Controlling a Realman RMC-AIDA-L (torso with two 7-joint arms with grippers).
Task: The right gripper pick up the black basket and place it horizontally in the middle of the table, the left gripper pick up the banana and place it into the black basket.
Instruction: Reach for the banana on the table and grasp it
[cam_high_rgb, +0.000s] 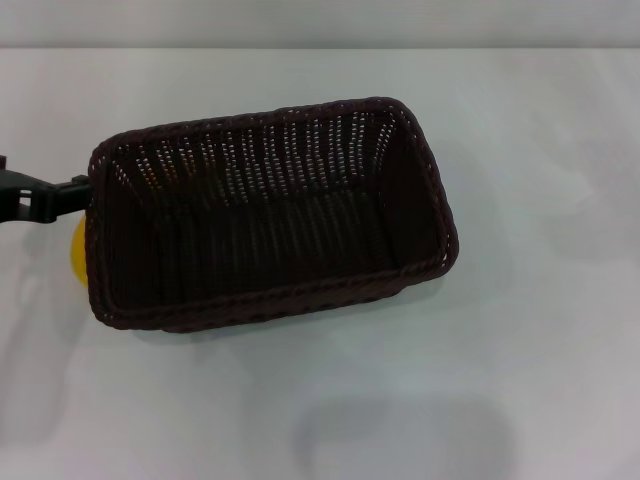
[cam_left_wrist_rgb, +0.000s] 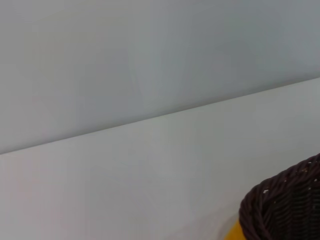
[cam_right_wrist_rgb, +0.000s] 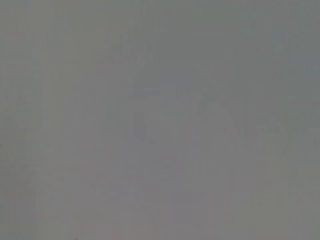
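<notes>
White and matte, the broad surface (cam_high_rgb: 560, 380) runs back to a pale grey wall, and on it I count one basket, one banana and one claw in sight.

The large rectangular dark brown-black woven basket (cam_high_rgb: 270, 215) sits upright near the middle of the surface, open side up. Its long axis lies roughly across the surface from the robot's left to its right, slightly skewed so that the right end sits a little farther back. Nothing shows inside it but its own woven floor.

The black blocky left claw (cam_high_rgb: 40, 197) comes in from the left edge and sits just beside the basket's left short end, at the level of the braided rim. Its fingers are apart, but I cannot tell whether it touches the rim.

The single glossy yellow banana (cam_high_rgb: 76, 250) lies just below the left claw as seen from the head view, right against the outside of the basket's left end. Most of it is hidden, so I cannot tell which way it points. The left wrist view catches only a yellow sliver beside the basket's corner.
</notes>
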